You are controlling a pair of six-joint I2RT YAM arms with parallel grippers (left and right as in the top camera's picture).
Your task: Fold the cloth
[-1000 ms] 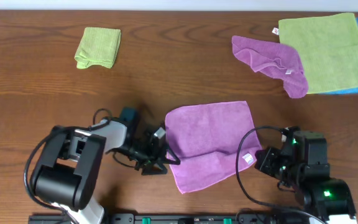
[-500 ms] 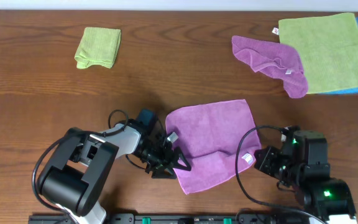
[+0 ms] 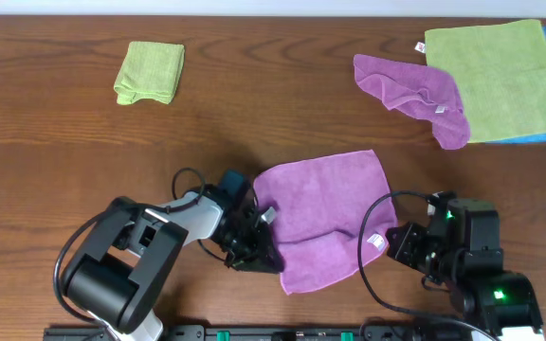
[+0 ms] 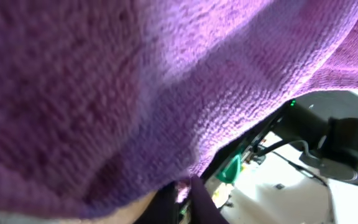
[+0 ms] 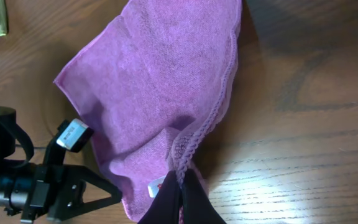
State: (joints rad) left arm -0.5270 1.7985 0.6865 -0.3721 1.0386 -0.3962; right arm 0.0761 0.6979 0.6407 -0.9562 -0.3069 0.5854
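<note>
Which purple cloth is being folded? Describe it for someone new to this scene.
On the wooden table, look at the near edge. The cloth lies there, lilac and fairly flat, held between the left gripper and right gripper; the other purple cloth sits rumpled at the far right against a big green cloth.

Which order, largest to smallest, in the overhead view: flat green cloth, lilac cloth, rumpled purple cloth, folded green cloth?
1. flat green cloth, cut off by the frame edge; only slightly bigger than the next, so that ranking is unsure
2. lilac cloth
3. rumpled purple cloth
4. folded green cloth
</note>
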